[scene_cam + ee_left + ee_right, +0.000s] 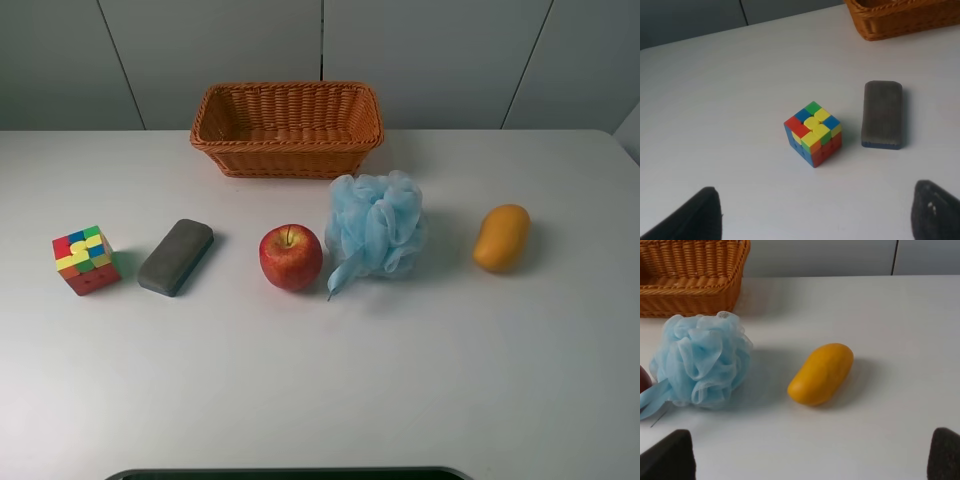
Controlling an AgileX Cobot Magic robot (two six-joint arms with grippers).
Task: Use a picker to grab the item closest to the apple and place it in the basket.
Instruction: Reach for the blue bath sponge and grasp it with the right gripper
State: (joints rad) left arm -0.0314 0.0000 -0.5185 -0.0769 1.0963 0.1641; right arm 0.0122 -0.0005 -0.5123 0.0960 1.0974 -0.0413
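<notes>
Exterior high: frilly mesh puff (pixel 377 223) beside glossy apple (pixel 291 257) — 2 end effectors (pixel 815 220) (pixel 810 455) spread, empty.

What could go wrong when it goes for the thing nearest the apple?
The blue bath pouf sits close beside the apple, so the open right gripper closing on it might knock the apple. The pouf is soft mesh with a loose tail; a grasp could catch only that tail and drop it short of the basket.

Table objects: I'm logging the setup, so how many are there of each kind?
Fruit: 2, apple and mango
Bath pouf: 1
Grey eraser: 1
Puzzle cube: 1
Basket: 1
Total: 6
</notes>
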